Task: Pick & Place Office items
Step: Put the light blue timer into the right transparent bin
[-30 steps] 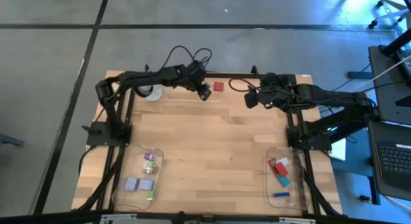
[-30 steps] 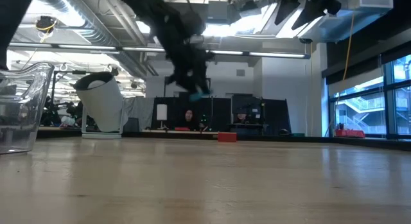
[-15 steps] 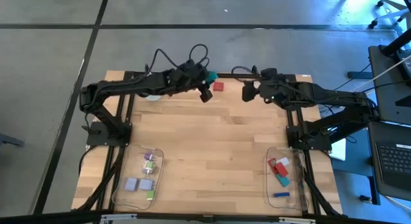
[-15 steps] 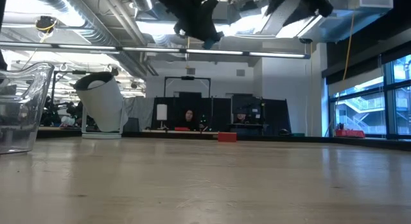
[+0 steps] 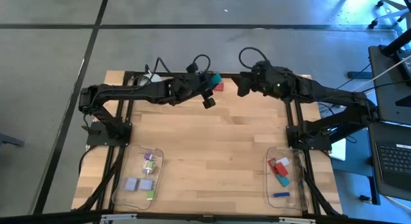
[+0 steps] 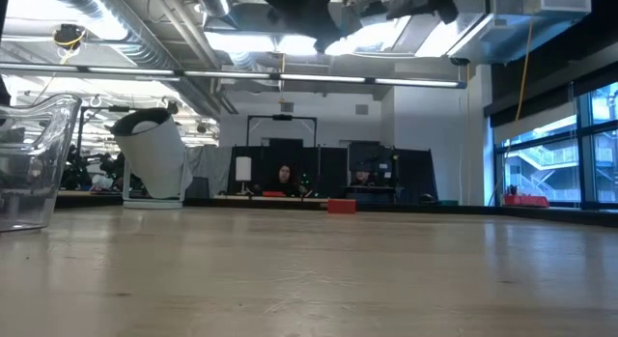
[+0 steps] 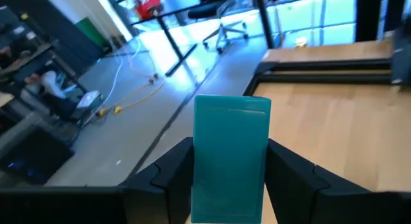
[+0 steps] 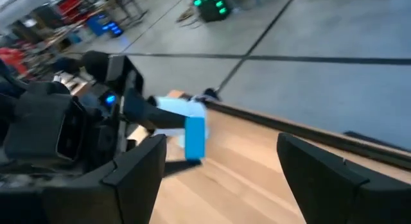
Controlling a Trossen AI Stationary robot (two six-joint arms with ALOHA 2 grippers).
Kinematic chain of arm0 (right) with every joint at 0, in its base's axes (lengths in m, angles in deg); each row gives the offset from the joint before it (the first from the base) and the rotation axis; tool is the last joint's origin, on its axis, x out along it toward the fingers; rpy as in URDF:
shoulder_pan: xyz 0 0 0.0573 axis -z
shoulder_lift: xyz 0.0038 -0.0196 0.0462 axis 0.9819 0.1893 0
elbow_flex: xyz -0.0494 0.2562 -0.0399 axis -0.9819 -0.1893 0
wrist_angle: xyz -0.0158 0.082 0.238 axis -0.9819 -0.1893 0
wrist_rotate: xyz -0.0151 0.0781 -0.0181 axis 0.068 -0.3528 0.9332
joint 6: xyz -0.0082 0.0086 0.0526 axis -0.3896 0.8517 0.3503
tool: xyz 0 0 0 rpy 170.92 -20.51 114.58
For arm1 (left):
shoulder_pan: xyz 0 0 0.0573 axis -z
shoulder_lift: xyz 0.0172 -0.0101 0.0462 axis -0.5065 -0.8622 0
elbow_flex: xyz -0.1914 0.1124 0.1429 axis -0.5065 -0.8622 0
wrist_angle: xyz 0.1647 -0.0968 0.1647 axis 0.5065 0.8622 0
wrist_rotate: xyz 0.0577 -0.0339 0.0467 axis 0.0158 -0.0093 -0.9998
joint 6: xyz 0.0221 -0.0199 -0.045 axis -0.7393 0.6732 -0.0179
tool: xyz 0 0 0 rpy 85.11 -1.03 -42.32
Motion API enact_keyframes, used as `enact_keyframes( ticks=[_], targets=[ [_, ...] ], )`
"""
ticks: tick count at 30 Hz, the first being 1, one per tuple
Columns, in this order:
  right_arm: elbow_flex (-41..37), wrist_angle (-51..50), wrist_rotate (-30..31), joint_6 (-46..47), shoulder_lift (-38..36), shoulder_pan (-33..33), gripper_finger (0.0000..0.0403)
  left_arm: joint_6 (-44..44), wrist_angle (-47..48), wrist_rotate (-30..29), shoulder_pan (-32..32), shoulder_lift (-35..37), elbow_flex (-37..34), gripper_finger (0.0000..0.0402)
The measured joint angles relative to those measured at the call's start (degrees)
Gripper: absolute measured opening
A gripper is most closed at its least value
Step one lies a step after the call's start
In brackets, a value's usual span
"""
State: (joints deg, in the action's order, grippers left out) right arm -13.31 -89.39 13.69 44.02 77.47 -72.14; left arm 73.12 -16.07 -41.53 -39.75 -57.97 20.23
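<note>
Left gripper (image 7: 228, 179) pinching teal block (image 7: 231, 156), risen and swung toward right gripper (image 8: 218, 166) (fingers spread), which advanced: handover looks imminent; red block (image 5: 219, 87) untouched.

Grey concrete floor (image 5: 51, 51) surrounds the table; ceiling lights (image 6: 241, 42) glow upper centre, windows (image 6: 550, 154) at right.

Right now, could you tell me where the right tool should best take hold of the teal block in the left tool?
Grip the teal block by its free end, which sticks out beyond the left tool; that tool's fingers clamp its other half. The open right tool faces that end, so probably come straight in from there.
</note>
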Motion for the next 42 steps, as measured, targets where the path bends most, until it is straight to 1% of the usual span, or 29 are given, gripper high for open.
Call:
enact_keyframes(
  ticks=[3, 7, 11, 15, 18, 24, 27, 31, 42],
  targets=[
    [0.02, 2.53, -5.00, -0.68, 1.18, 1.05, 0.0300, -1.14, -2.27, 1.28, 1.29, 0.00, 0.00, 0.0163],
    [0.00, 5.25, -10.66, -1.32, 3.21, 1.84, 0.0300, -5.33, -4.62, 1.27, 2.96, 0.00, 0.00, 0.0161],
    [0.00, 6.89, -13.58, -1.31, 4.87, 2.22, 0.0300, -7.31, -5.58, 1.20, 4.18, 0.00, 0.00, 0.0158],
    [0.00, 7.68, -17.19, -1.27, 6.29, 2.33, 0.0300, -7.47, -5.49, 1.22, 4.52, 0.00, 0.00, 0.0162],
    [0.00, 7.60, -18.59, -1.15, 7.43, 2.33, 0.0300, -7.47, -5.44, 1.09, 4.46, 0.00, 0.00, 0.0163],
    [0.00, 7.55, -18.56, 0.46, 8.29, 2.36, 0.0293, -7.47, -5.34, 0.99, 4.58, 0.00, 0.00, 0.0160],
    [0.00, 7.60, -18.49, 1.25, 8.33, 2.36, 0.0271, -7.47, -4.94, 0.64, 4.83, 0.00, 0.00, 0.0163],
    [0.00, 7.56, -18.36, 1.31, 8.32, 2.38, 0.0225, -7.47, -4.96, 0.59, 4.85, 0.00, 0.00, 0.0163],
    [0.02, 6.87, -18.59, 1.31, 8.32, 2.36, 0.0064, -5.09, -4.78, 0.11, 4.85, 0.00, 0.00, 0.0165]
  ],
)
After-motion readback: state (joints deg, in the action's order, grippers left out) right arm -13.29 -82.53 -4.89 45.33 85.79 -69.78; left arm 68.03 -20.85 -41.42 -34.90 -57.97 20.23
